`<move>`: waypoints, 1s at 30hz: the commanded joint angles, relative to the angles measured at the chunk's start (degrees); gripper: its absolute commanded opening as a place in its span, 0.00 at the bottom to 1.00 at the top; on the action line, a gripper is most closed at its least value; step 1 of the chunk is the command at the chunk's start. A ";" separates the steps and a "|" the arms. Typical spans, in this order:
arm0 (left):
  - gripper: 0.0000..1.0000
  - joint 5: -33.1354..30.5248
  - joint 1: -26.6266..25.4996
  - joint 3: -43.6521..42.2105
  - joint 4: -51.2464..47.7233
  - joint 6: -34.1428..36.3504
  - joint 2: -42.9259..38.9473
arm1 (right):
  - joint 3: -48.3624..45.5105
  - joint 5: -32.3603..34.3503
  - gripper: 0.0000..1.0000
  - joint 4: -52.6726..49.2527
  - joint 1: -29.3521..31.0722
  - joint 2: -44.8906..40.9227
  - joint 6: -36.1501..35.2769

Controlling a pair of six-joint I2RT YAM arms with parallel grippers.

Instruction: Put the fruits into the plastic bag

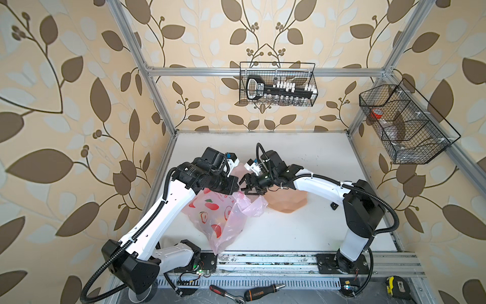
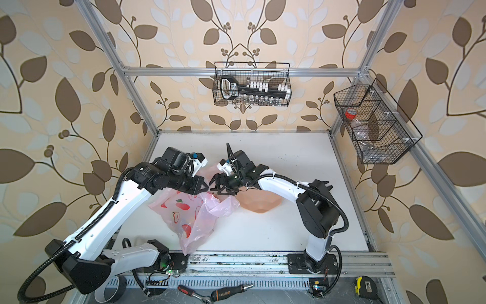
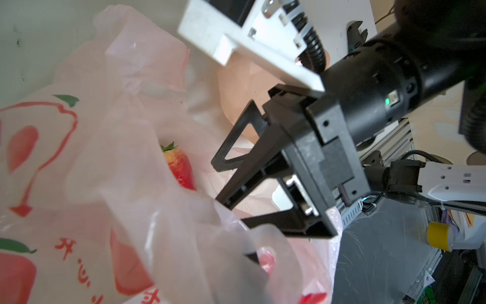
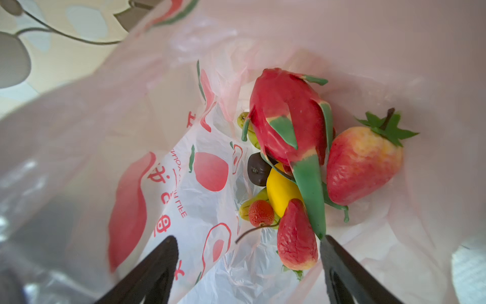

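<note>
Fruits [image 4: 289, 158] lie heaped at the bottom of the plastic bag [image 1: 218, 218], as the right wrist view shows. A pink-red dragon fruit [image 4: 286, 123] with green scales lies on top, and a large strawberry [image 4: 363, 168] touches its side. A yellow lemon [image 4: 280, 192] and a dark plum [image 4: 257, 169] sit beneath it. A small strawberry [image 4: 261, 213] and a long red fruit [image 4: 295, 237] lie just beside the lemon, and a green pear [image 4: 248, 131] is partly hidden behind the dragon fruit.

Right pincer [image 4: 247, 252]: spread wide and holding nothing, its 2 fingers [image 4: 157, 265] poised above the heap inside the bag's mouth.

Left pincer [image 1: 234, 185]: pressed together on the bag's upper rim, so that side stands raised off the desk [image 1: 302, 231]. Pink film veils the contact in the left wrist view.

In both top views the 2 pincers stand nearly tip to tip above the bag's mouth. The bag, crinkled and printed with red apples, lies on the left half of the desk, its lower end reaching the front edge. A peach-coloured bowl [image 1: 286, 204] stands just beside the bag under the right arm, which hides its inside.
</note>
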 commanded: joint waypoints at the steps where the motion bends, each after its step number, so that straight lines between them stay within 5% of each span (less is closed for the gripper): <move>1: 0.00 -0.51 0.33 -0.38 -1.29 0.72 -2.57 | 0.34 3.02 0.86 -4.27 -2.08 -3.00 -2.78; 9: 0.00 -0.52 0.33 -0.85 -2.19 0.20 -4.20 | -0.02 10.56 0.93 -13.24 -10.44 -13.74 -6.65; 14: 0.00 -0.43 0.33 -1.06 -1.55 -0.30 -4.03 | -9.93 5.53 1.00 -12.84 -15.26 -26.13 -0.26; 22: 0.00 1.38 0.33 -3.72 0.91 -0.78 -3.85 | -28.20 5.24 1.00 2.77 -4.87 -38.27 20.86; 30: 0.01 3.60 0.31 -5.35 2.38 -0.23 -3.85 | -33.11 8.00 1.00 18.56 -1.01 -31.94 29.43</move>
